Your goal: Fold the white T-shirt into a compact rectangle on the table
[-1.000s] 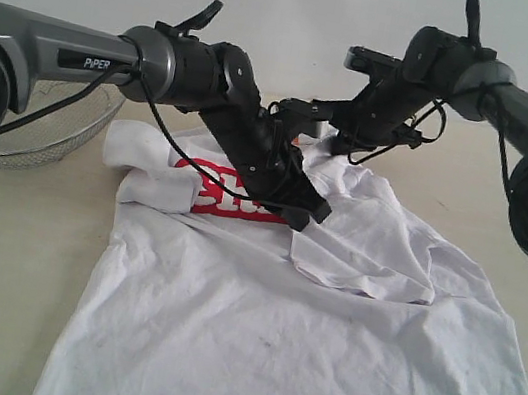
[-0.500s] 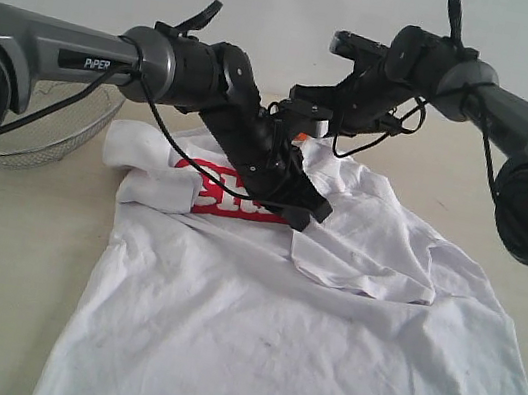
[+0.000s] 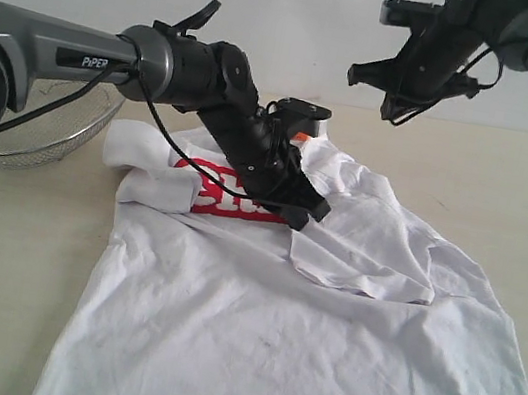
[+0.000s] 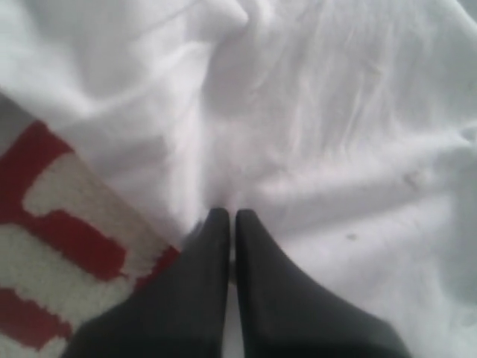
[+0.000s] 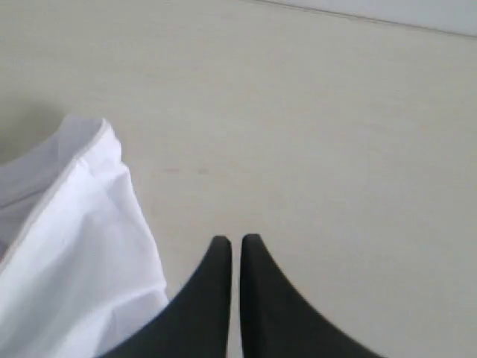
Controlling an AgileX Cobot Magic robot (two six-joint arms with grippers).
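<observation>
- The white T-shirt [image 3: 270, 341] is lying wrinkled on the table [image 3: 12, 247].
- My left gripper [image 4: 226, 218] is resting closed on the T-shirt, just beside its red lettering [image 3: 206, 193]; whether cloth is pinched, I cannot tell.
- My right gripper [image 5: 231, 242] is hanging closed and empty, above and beyond the T-shirt's edge.
- A wire basket [image 3: 41, 135] is sitting near the T-shirt's sleeve.
</observation>
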